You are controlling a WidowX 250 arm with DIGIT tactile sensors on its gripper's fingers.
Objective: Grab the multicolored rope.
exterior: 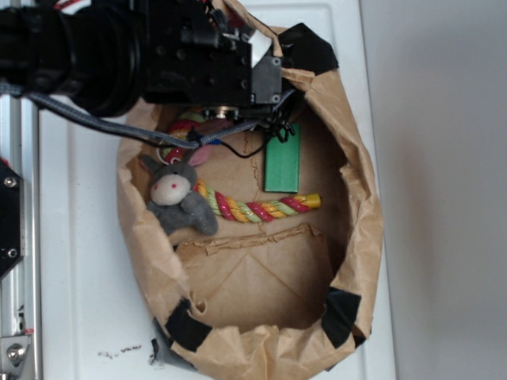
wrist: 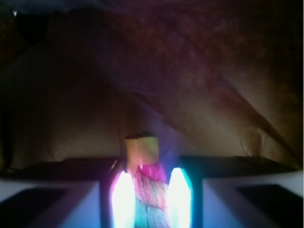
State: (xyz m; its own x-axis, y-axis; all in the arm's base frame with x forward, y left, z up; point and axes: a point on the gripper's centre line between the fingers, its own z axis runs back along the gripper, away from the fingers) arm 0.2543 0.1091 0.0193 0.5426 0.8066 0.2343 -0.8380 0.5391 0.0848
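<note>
The multicolored rope (exterior: 257, 209) lies inside a brown paper bag (exterior: 360, 229) laid open on a white surface (exterior: 87, 261), running from under the robot arm at the far left of the bag, behind a grey plush donkey (exterior: 181, 198), and out to the right, where its yellow-tipped end rests just near a flat green block (exterior: 283, 162). In the exterior view the black arm hides the gripper itself, so its fingers cannot be judged there. The wrist view shows more: the gripper (wrist: 146, 199) has a length of the rope (wrist: 148, 190) between its two brightly lit fingers (wrist: 122, 199), which stand narrow and look pressed against the cord on both sides, a pale yellow end standing up just beyond them with the bag's paper wall behind. The glare blurs the contact, yet the rope appears held. Such a cord is probably light, soft and limp, with a rough twisted surface that should grip well and not slip; it would sag and trail from any single hold. Taken near one end, as seems the case here, the long remainder will likely drag past the donkey, so a hold nearer the middle would carry it more evenly.
</note>
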